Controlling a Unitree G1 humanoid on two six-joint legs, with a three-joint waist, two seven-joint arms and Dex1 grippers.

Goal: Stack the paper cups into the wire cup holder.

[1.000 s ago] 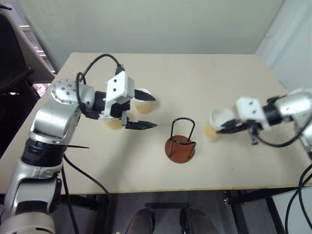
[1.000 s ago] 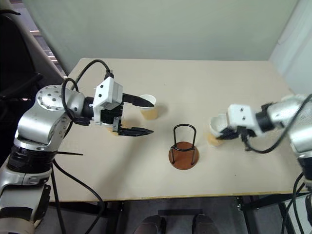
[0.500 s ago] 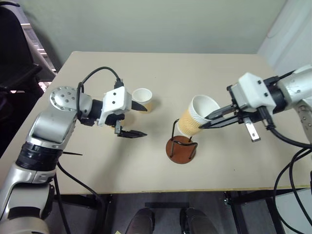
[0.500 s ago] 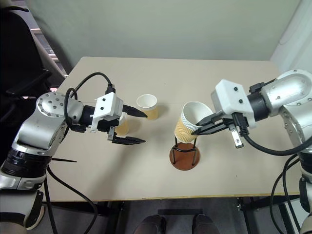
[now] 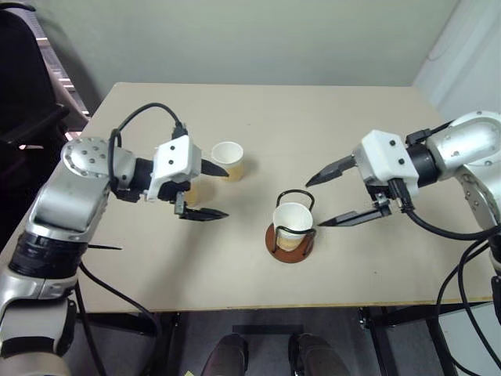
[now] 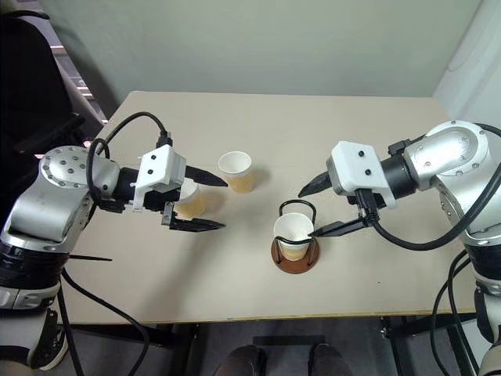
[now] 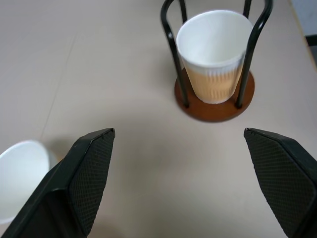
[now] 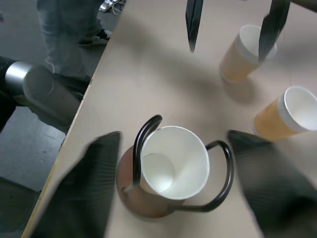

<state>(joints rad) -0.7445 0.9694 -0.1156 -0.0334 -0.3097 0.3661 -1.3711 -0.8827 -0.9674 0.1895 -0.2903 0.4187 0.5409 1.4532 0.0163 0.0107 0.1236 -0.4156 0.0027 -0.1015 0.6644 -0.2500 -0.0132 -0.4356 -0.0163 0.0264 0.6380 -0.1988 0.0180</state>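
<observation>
The wire cup holder (image 5: 290,244) stands at the table's middle front. One paper cup (image 5: 292,223) sits upright inside its black loops. My right gripper (image 5: 314,204) hangs open just right of the holder, with nothing between its fingers. Two more paper cups stand on the table to the left: one (image 6: 236,171) in the open, the other (image 6: 190,200) partly hidden by my left gripper (image 5: 227,189). That gripper is wide open and points toward the holder. In the left wrist view this cup (image 7: 20,173) lies outside one finger, not between the two.
A black chair (image 5: 23,78) stands off the table's left edge. A person's legs (image 8: 59,20) show beyond the table in the right wrist view. Bare tabletop (image 5: 329,125) stretches behind the holder to the far edge and to the right.
My right gripper carried a cup from the table's right side to the holder and opened. The cup now stands in the holder. The left gripper drifted slightly left.
</observation>
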